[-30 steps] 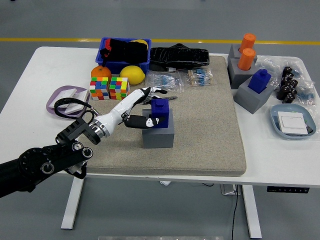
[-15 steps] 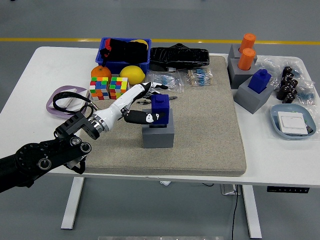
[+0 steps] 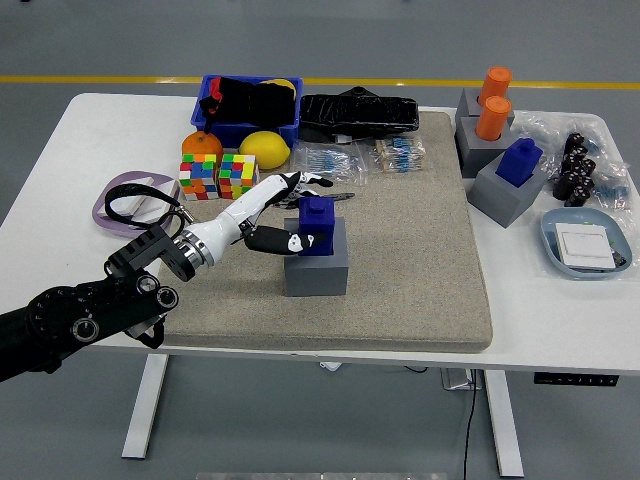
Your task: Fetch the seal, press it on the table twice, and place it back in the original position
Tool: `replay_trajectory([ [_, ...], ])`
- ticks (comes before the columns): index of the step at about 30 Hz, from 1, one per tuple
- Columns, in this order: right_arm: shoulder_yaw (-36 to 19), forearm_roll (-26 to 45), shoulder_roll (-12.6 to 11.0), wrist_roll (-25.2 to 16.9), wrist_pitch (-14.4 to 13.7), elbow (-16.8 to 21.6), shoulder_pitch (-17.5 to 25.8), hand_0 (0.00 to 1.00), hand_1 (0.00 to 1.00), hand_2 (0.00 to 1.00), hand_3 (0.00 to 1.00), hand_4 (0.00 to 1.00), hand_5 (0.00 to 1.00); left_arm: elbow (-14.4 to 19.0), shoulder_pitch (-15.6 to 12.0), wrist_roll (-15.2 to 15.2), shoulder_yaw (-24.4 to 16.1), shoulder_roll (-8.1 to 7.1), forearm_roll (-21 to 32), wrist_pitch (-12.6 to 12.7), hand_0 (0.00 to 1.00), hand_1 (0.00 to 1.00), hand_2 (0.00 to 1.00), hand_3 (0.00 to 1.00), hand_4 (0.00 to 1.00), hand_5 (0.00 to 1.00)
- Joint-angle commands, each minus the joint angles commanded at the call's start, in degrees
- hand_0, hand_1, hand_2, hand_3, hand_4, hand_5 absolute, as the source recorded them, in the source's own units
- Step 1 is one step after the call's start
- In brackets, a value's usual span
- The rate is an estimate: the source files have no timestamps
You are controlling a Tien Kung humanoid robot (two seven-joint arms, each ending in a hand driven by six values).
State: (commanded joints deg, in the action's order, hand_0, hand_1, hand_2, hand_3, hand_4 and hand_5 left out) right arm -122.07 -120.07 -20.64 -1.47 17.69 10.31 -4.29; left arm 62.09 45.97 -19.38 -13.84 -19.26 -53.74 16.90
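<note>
Left hand (image 3: 285,212) wraps thumb and fingers around the blue seal (image 3: 317,226), a rigid, light-looking block best gripped by its flat sides above the grey holder (image 3: 317,270).

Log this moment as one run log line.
phase: holding seal | left hand: gripping blue seal | seal: seated in grey holder on mat | right hand: out of view

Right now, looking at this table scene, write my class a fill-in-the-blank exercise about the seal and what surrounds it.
1. The left robot hand grips a seal coloured ____.
2. That seal sits in a ____ block.
3. The block stands on the beige ____.
4. The two orange cylinders stand at the table's far ____ side.

Missing words: blue; grey; mat; right
</note>
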Motion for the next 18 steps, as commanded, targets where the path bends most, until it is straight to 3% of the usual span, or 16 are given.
replay_trajectory([
  [18, -0.1, -0.3, 0.0, -0.3, 0.0, 0.0, 0.1, 0.783, 0.683, 0.658, 0.621, 0.799, 0.446, -0.6, -0.6, -0.8, 0.7, 0.71, 0.9, 0.8, 0.661, 0.591, 0.563, 0.809, 0.701, 0.002],
])
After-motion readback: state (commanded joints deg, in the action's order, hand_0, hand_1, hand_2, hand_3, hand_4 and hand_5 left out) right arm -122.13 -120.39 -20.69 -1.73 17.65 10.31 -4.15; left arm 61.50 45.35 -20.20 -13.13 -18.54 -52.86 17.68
